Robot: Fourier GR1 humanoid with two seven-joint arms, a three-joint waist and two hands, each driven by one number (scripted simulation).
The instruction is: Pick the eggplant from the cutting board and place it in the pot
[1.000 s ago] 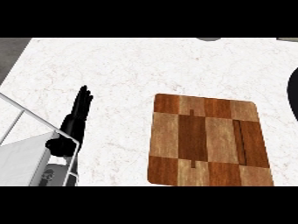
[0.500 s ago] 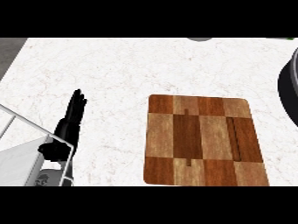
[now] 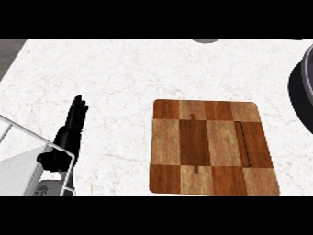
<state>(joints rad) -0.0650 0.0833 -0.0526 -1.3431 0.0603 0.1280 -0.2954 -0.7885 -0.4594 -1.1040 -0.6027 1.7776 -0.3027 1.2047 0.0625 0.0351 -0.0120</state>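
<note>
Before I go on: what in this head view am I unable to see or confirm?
- Eggplant: only a bit of it shows, in the pot; the brown checkered wooden cutting board lies bare.
- Dark round pot: cut off by the right edge, so its inside is partly hidden.
- Right hand: not in view.
- Left hand: black, fingers straight, at the left; its forearm is cut by the lower edge.

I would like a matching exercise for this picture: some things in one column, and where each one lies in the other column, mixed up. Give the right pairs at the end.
Things:
1. left hand
2. cutting board
3. pot
4. counter

Places:
A. at the right edge, only partly in view
B. white marbled surface under everything
C. lower middle, lying flat, nothing on it
D. at the left, fingers straight, pointing away from the robot

Pairs: 1-D, 2-C, 3-A, 4-B
</note>
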